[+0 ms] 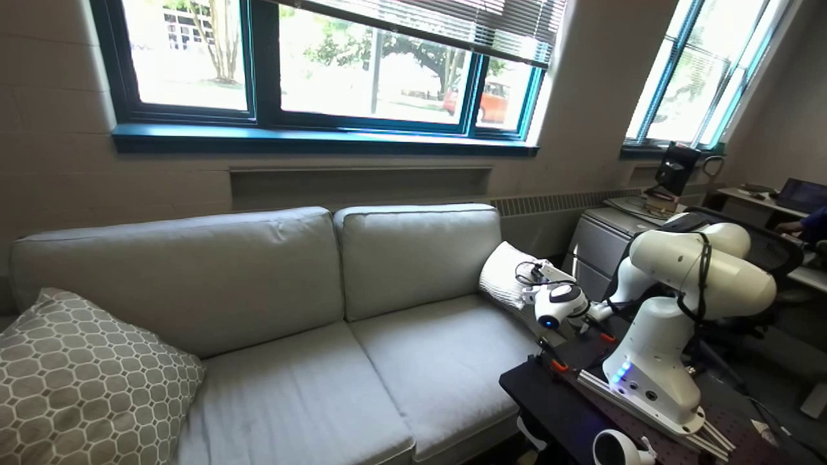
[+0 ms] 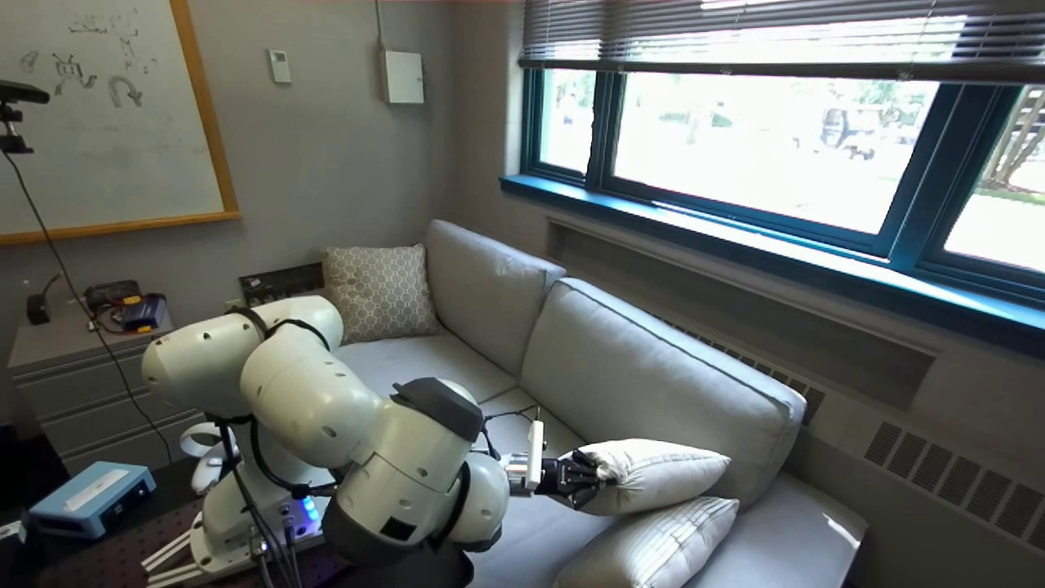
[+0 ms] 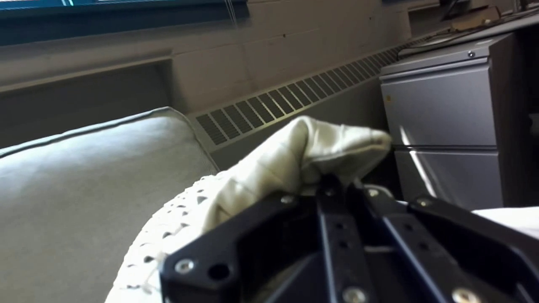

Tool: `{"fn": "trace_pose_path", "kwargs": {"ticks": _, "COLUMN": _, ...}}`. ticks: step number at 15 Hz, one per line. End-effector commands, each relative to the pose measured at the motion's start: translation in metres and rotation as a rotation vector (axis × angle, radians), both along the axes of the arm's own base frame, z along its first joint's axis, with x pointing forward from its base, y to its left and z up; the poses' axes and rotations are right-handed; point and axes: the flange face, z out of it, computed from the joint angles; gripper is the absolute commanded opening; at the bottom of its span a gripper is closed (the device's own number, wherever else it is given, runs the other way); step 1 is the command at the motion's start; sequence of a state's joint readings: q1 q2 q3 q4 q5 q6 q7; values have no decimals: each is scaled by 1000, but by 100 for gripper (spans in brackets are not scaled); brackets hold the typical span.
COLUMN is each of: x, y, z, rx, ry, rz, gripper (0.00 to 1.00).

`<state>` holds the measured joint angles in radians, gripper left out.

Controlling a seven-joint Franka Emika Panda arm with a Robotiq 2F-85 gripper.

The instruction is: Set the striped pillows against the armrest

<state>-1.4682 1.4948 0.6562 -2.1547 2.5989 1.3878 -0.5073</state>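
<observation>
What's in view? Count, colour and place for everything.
Windows: 2, blue-framed, one above the sofa
Sofa: 1, pale grey, below a window
Table: 1, black, beside the sofa
Armrest: 1, pale grey, sofa end
Lower striped pillow: 1, cream, by armrest
Upper striped pillow: 1, cream, above it
Lattice pillow: 1, grey-beige, opposite sofa end
Box: 1, blue, on table
Controller: 1, white, at table
Cabinets: 2, grey, near opposite sofa ends
Whiteboard: 1, white, on wall
Chair: 1, black, beyond table
Smaller clutter: uncounted, mixed, on cabinets
Person's arm, apparently: 1, blue-sleeved, background
Robot arm: 1, white, on table
Gripper: 1, black, closed on upper striped pillow
</observation>
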Motion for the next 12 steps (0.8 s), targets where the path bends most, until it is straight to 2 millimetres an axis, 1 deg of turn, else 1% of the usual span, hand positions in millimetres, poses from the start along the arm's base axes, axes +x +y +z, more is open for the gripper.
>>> {"fn": "trace_pose_path", "kwargs": {"ticks": 1, "x": -17, "y": -3, "z": -1, "rx": 42, "ry": 1, "rz": -22, "gripper": 1}}
{"fn": "trace_pose_path", "kwargs": {"ticks": 3, "x": -10, "y": -3, "z": -3, "rx": 46, "ry": 29, "rz": 13, "gripper": 1}}
{"fn": "trace_pose_path", "kwargs": {"ticks": 5, "x": 3, "y": 2, "z": -10, "rx": 87, "ry": 121, "rz": 131, "gripper": 1}}
{"fn": "trace_pose_path", "kwargs": {"ticks": 6, "x": 5, "y": 3, "z": -11, "rx": 99, "ry": 159, "rz": 173, "gripper": 1}}
{"fn": "trace_pose_path", "kwargs": {"ticks": 7, "x": 12, "y": 3, "z": -11, "rx": 87, "ry": 208, "rz": 222, "gripper": 1}}
{"fn": "trace_pose_path", "kwargs": {"ticks": 8, "x": 14, "y": 2, "z": -10, "rx": 61, "ry": 251, "rz": 246, "gripper": 1}}
{"fn": "trace_pose_path", "kwargs": {"ticks": 12, "x": 40, "y": -1, "z": 1, "rx": -19, "ry": 365, "rz": 363, "gripper": 1}}
